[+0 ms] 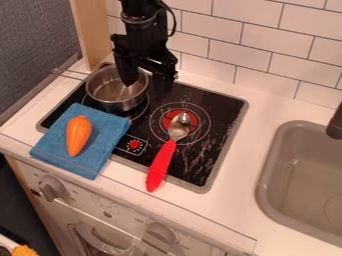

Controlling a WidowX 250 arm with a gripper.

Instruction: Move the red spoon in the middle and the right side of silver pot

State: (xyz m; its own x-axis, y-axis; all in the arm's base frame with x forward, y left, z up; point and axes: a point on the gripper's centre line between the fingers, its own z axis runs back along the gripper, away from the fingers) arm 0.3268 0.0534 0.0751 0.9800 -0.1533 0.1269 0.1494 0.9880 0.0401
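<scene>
The gripper (145,88) hangs at the back of the stove, its fingers spread apart with nothing visible between them. One finger is over the inside of the silver pot (115,102), the other just past the pot's right side. This pot stands upright at the back left of the black stovetop. To its right and nearer the front lies the red spoon (162,162), metal bowl over the red burner mark and red handle pointing to the front edge. The spoon is apart from both pot and gripper.
A folded blue towel (107,145) with an orange carrot (78,135) on it overlaps the stove's front left. The sink (267,170) is at the right, with a dark faucet (335,125). A tiled wall (257,40) rises behind the counter.
</scene>
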